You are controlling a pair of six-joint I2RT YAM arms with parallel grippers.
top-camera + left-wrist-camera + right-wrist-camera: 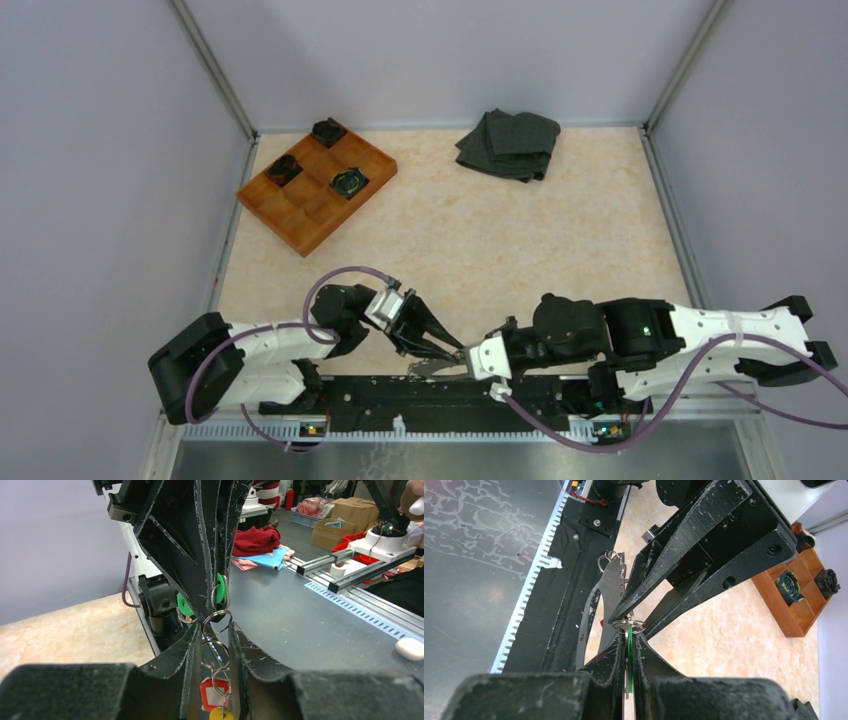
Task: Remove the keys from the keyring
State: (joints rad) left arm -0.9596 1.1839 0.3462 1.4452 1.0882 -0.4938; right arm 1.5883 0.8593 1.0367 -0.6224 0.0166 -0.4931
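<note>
The keyring (636, 626) is hanging between the two pincer tips high over the near edge of the tabletop (560, 250), with the keys (428, 369) dangling under it. The right pincer (466, 356) is clamping shut on a flat green piece (629, 652) on the ring, while the left pincer (451, 349) is straddling the ring with jaws narrowly parted, and I cannot tell whether it is gripping. Open tabletop is stretching beyond to the orange tray (275, 218) and dark cloth (510, 145), both well apart, and both arms are holding their pincers high, reaching inward.
</note>
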